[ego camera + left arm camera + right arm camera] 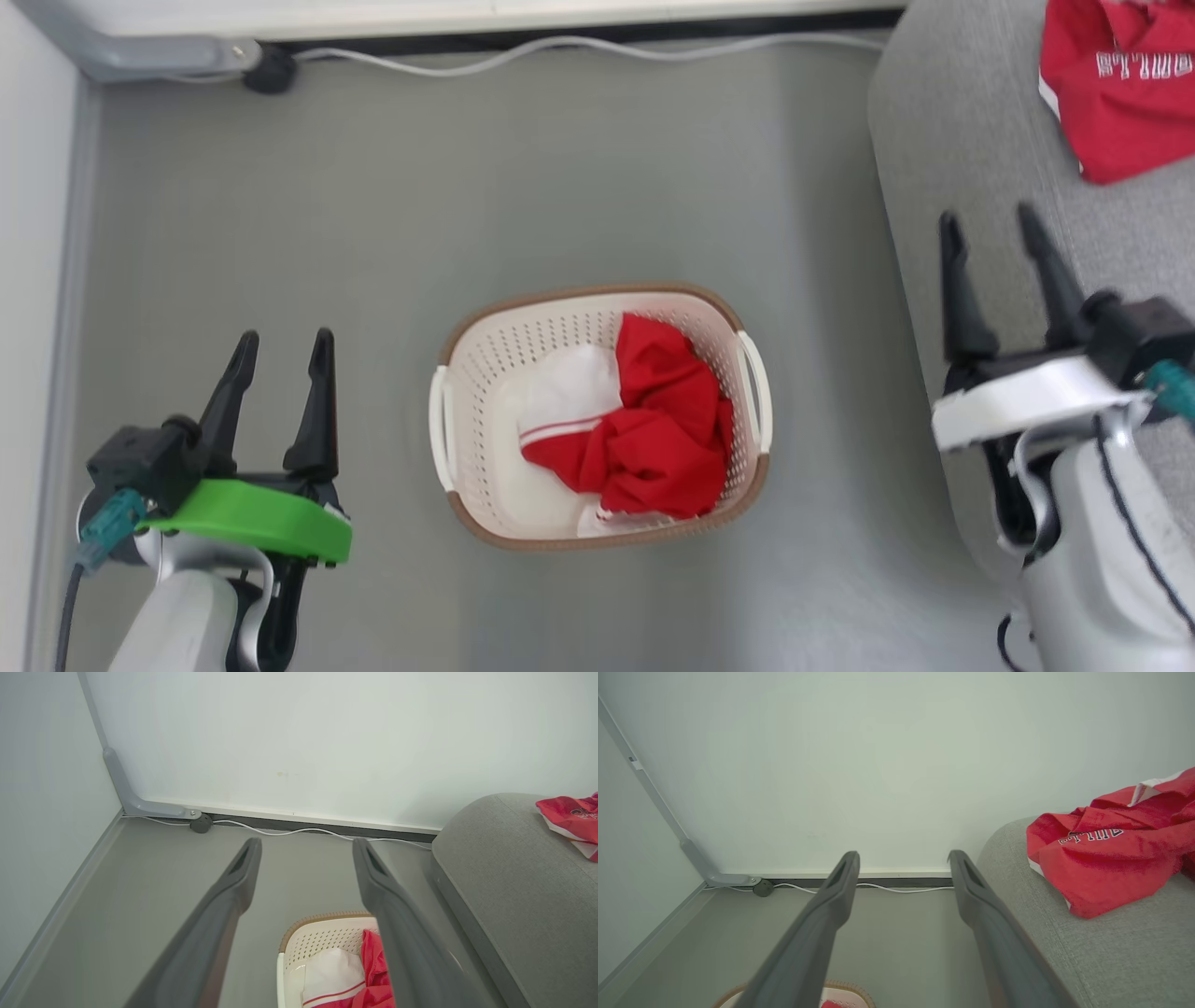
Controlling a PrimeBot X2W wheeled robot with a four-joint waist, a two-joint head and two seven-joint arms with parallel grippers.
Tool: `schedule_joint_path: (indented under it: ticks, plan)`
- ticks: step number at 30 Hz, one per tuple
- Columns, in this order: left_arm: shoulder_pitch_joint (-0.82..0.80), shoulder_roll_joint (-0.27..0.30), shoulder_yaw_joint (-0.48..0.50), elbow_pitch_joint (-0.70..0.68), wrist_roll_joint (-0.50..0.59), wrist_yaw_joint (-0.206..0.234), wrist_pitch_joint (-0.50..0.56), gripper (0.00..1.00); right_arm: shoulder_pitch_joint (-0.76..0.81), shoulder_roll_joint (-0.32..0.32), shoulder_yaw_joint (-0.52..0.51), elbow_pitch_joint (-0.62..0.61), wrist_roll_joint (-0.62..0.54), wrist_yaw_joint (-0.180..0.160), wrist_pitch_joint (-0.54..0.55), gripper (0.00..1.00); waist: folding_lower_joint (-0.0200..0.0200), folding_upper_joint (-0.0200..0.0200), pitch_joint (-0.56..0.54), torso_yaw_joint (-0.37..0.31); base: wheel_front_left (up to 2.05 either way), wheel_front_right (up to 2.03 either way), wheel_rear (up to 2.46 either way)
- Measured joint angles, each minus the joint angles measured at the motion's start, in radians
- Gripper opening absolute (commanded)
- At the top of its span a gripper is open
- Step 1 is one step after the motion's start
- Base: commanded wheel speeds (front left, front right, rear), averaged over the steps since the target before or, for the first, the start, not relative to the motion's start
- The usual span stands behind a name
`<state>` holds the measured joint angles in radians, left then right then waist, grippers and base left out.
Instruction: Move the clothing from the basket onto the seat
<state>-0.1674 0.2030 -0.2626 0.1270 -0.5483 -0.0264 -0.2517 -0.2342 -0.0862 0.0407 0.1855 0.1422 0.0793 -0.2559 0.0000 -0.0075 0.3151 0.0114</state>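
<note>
Fingers apart and empty, the left end effector (286,336) hangs over open floor (373,233) beside the basket (597,291), and the right end effector (989,217) hangs over the seat (971,140) edge. Clothing (663,429) lies in the basket; a red garment (1120,93) lies on the seat.

Grey floor (373,233) bears the basket (485,392), the sofa (952,168) (right) and a cable (597,49).
</note>
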Motion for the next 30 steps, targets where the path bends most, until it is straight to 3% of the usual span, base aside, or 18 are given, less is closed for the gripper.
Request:
schedule_joint_path:
  ticks: [14,22,30]
  plan:
    - [0.150,0.002,0.057,0.023,0.012,0.000,0.000,1.00,0.157,0.027,0.063,0.043,-0.011,-0.010,0.000,1.00,0.0000,0.0000,-0.203,0.054,0.00,0.00,0.00]
    - [0.216,0.003,0.057,0.006,0.015,0.000,0.000,1.00,0.209,0.028,0.066,0.025,-0.010,-0.021,0.000,1.00,0.0000,0.0000,-0.296,0.033,0.00,0.00,0.00]
    - [0.233,0.003,0.056,-0.027,0.018,0.000,0.000,1.00,0.234,0.030,0.072,-0.008,-0.007,-0.031,0.000,1.00,-0.0001,0.0000,-0.312,-0.011,0.00,0.00,0.00]
